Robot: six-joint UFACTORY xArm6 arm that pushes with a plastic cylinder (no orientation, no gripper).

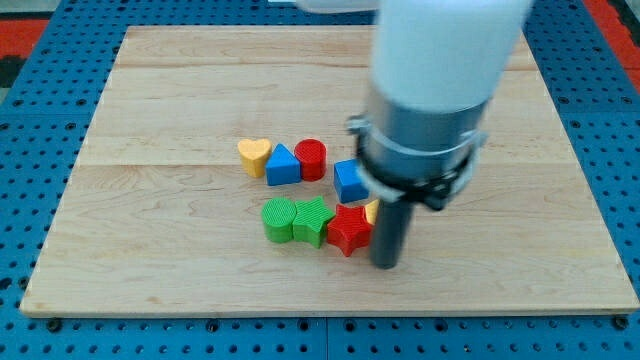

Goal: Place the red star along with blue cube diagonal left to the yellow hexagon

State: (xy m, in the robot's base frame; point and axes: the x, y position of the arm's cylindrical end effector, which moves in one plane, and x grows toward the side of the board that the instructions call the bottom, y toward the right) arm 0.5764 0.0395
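My tip [386, 265] down on the counter [150, 270], touching or just beside the red star [349, 231] on its right. No claw on this rig, rod only. Blue cube [349, 180] just above the star. Yellow hexagon [372, 210] mostly hidden behind the rod. Risk: the push drives the star into the green star [314, 220] and green cylinder [279, 220], scattering them.

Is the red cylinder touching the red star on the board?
No, the red cylinder sits up by the blue triangle, well apart from the red star lower down.
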